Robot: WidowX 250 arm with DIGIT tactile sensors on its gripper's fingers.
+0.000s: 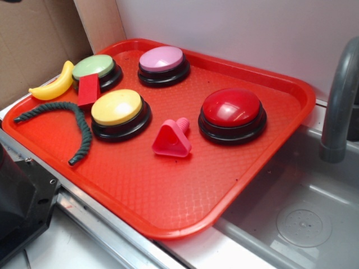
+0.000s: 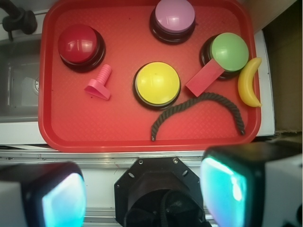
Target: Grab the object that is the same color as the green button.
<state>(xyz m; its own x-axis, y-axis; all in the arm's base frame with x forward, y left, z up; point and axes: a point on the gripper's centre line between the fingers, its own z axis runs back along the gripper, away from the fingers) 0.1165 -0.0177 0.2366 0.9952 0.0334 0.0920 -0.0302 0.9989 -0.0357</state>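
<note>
Starting from the red tray point(image 2: 52, 127): the green button point(image 2: 229, 51) sits in a corner, and the matching dark green rope point(image 2: 199, 105) arcs along the adjacent edge. The gripper point(image 2: 142, 189), spread wide and empty, should pinch the rope's raised middle, avoiding the yellow button point(image 2: 157, 83).

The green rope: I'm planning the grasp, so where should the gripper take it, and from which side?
Take the green rope at the top of its arch, coming straight down from above with the jaws across the strand. It lies flat on the red tray, so there's nothing to get under. The arch passes close to the yellow button; a little farther along gives more room.
</note>
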